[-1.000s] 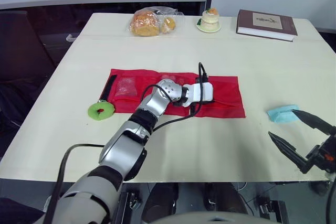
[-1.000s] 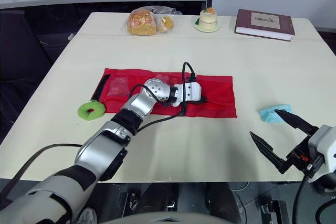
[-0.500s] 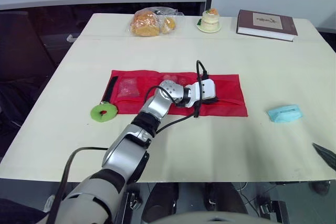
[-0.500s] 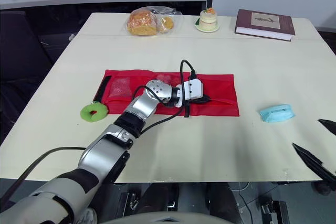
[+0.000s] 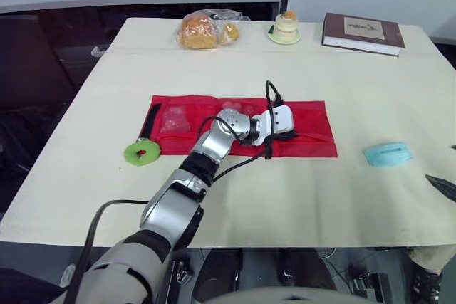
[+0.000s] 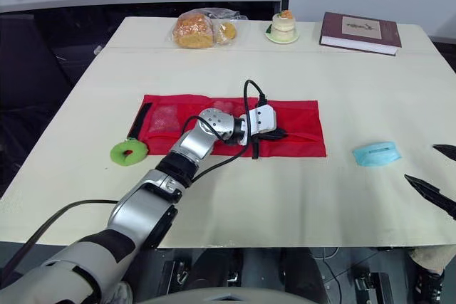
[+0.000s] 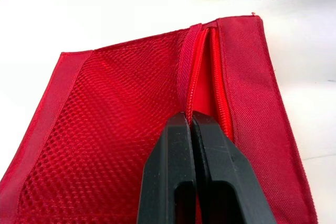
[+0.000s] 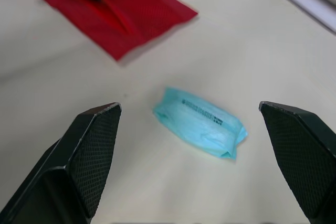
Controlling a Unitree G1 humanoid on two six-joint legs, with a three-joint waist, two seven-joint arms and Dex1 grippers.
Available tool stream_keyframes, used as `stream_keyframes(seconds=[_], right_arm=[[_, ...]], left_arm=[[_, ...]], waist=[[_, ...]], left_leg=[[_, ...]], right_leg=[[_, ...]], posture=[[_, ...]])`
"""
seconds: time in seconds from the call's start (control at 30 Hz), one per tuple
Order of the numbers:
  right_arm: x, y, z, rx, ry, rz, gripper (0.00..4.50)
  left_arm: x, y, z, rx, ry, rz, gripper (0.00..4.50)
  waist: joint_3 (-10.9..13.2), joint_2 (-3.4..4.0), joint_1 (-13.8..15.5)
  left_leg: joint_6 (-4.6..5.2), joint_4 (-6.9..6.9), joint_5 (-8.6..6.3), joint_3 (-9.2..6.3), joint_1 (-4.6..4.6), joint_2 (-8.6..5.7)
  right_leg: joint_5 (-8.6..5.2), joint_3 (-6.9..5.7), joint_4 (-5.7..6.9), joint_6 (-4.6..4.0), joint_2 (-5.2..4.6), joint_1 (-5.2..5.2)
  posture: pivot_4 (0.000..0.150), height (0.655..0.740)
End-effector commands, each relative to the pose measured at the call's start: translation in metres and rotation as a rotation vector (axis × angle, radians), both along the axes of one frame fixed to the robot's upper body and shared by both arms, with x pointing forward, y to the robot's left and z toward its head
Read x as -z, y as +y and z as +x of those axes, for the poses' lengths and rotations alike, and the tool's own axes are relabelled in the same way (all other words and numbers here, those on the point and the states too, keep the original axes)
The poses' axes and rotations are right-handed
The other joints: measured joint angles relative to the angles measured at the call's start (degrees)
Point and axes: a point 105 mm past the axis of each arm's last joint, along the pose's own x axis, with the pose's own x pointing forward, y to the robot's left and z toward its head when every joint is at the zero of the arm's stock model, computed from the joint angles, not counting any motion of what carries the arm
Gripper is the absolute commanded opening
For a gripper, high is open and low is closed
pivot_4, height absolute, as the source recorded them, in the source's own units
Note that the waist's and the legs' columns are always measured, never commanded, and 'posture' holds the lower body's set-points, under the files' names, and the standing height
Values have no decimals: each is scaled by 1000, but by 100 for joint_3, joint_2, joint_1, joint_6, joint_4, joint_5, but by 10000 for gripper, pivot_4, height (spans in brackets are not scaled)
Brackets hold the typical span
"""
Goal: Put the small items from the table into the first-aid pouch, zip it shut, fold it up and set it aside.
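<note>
On the left of the table (image 5: 85, 176), a green roll (image 5: 142, 152) lies just beside the red first-aid pouch (image 5: 313, 137), outside it. Pale packets (image 5: 171, 117) show through the pouch's left mesh pocket. Your left gripper (image 7: 191, 120) has its 2 fingers pressed together on the zip line (image 7: 215, 77) toward the right end of the pouch; whether a pull sits between them is hidden. Ahead of the fingers the zip looks parted, so I judge you are working that pocket's opening. Draw straight along the track, low and slow, so the cloth does not bunch. Right of the pouch, well apart, the blue pack (image 8: 202, 129) lies on the table. Your right gripper (image 8: 188, 107) is near it, spread wide and holding nothing.
</note>
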Motion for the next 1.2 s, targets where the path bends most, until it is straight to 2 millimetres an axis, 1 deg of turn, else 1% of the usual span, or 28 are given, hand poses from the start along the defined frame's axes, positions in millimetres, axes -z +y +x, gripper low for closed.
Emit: stream_keyframes(seconds=[0.03,0.07,0.13,0.23,0.33,0.4,0.47,0.57,0.7,0.8,0.97,1.1,1.2], right_arm=[[14,-5,27,-16,25,-93,45000],[21,-5,37,-33,49,-110,45000],[32,-4,50,-65,97,-133,45000],[42,-7,60,-98,155,-160,45000],[49,-9,67,-118,209,-128,45000],[51,-11,70,-121,218,-114,45000],[55,-13,71,-138,234,-144,45000],[58,-11,73,-173,266,-148,45000],[58,-8,75,-209,281,-131,45000],[59,-10,79,-211,309,-156,45000],[58,-5,80,-252,337,-174,45000],[60,-7,78,-251,362,-196,45000],[60,-5,82,-252,342,-210,45000]], left_arm=[[-25,-9,2,1,-56,-65,513],[-28,-11,4,-9,-59,-71,513],[-30,-12,6,-22,-66,-75,513],[-31,-14,6,-30,-71,-74,513],[-30,-15,5,-33,-73,-75,513],[-29,-15,5,-35,-75,-72,513],[-28,-13,5,-44,-73,-73,513],[-26,-10,5,-52,-71,-67,513],[-26,-11,5,-56,-71,-70,513],[-27,-14,5,-58,-73,-80,513],[-27,-18,4,-55,-69,-89,513],[-25,-17,3,-50,-64,-84,513],[-25,-16,4,-52,-64,-80,513]], waist=[[2,-5,-5],[1,-3,-5],[1,-3,-12],[0,2,16],[0,4,3],[0,5,-2],[-1,5,-12],[-1,6,-16],[-1,6,-16],[-2,6,-17],[-2,6,-17],[-2,6,-11],[-2,6,-12]], left_leg=[[0,0,0,-4,3,0],[0,3,0,-1,-1,1],[-1,3,0,-1,6,-1],[-2,7,2,-1,-1,-6],[-3,6,2,-2,-1,-6],[-3,6,3,2,-1,-5],[-3,7,2,2,1,-2],[-3,7,3,4,5,-1],[-4,7,3,4,7,0],[-4,7,3,5,7,1],[-5,7,3,4,8,1],[-5,7,4,4,7,1],[-5,7,4,5,7,1]], right_leg=[[0,-4,0,0,1,3],[1,-2,0,-1,2,0],[1,-2,1,0,3,4],[2,-4,3,-1,2,1],[2,-7,2,0,2,1],[2,-2,1,0,1,1],[2,-2,2,0,0,2],[3,0,5,0,0,2],[3,1,5,0,1,2],[3,1,5,-1,1,2],[3,0,5,-1,1,2],[3,1,5,-1,0,3],[3,1,6,-1,0,3]], posture=[[1500,7289],[1500,7289],[1500,7289],[1500,7289],[1500,7289],[1500,7289],[1500,7289],[1500,7289],[1500,7289],[1500,7289],[1500,7289],[1500,7289],[1500,7289]])
